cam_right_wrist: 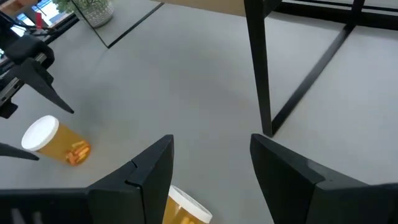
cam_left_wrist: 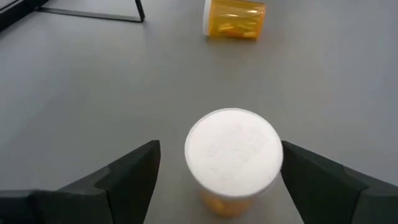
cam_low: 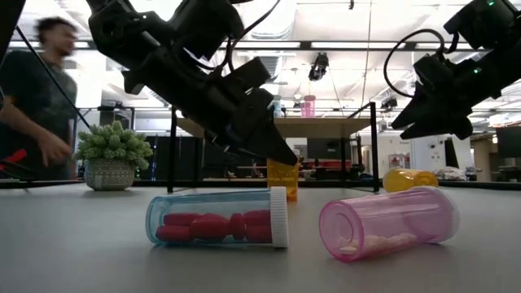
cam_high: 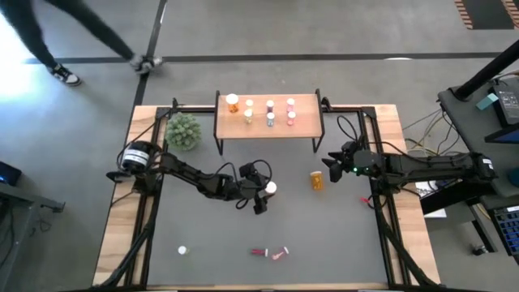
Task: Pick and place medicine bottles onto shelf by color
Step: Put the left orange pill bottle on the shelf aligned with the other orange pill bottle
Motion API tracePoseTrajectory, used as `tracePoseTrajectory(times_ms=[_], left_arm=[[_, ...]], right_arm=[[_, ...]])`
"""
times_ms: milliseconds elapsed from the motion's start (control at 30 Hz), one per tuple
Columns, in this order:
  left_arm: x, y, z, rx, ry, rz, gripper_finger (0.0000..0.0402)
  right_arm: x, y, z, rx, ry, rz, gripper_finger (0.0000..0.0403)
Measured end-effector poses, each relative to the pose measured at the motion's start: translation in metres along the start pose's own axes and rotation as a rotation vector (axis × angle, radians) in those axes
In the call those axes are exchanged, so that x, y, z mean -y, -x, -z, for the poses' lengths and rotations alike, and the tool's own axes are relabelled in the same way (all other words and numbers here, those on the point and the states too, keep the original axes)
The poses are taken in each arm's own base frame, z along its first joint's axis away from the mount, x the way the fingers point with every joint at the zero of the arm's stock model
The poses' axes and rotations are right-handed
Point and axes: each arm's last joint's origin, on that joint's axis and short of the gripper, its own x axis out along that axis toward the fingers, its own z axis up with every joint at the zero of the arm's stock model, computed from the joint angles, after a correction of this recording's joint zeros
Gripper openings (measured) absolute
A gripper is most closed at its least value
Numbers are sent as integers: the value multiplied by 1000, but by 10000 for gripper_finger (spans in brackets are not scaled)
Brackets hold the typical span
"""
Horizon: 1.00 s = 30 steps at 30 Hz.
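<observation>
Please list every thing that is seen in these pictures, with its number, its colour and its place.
Table: 1, grey top with wood edges.
Shelf: 1, light wood on black legs, far side of table.
Shelf bottles: 7, upright; one orange at the left end, six smaller, yellowish, bluish or pink.
Standing orange bottle: 1, white cap, table middle.
Lying orange bottle: 1, right of middle.
Blue bottle: 1, red pills, lying at near side.
Pink bottle: 1, lying beside it.
White thing: 1, small, near left; cannot tell what.
Plant: 1, green, left of shelf.
Person: 1, dark clothes, beyond table.
Left gripper: open around standing orange bottle.
Right gripper: open, by lying orange bottle.
</observation>
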Motion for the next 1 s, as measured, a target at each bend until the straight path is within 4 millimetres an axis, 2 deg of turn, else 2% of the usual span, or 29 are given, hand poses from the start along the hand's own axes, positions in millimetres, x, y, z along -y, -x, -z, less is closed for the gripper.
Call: tracePoseTrajectory(times_ms=[500, 733, 1000], left_arm=[[1, 0, 0, -10, -1, 49, 196], [2, 0, -5, 4, 4, 52, 188], [1, 17, -38, 99, 11, 64, 187]], right_arm=[[0, 0, 0, 1, -1, -1, 203], [0, 0, 0, 1, -1, -1, 203], [0, 0, 0, 2, -1, -1, 203]])
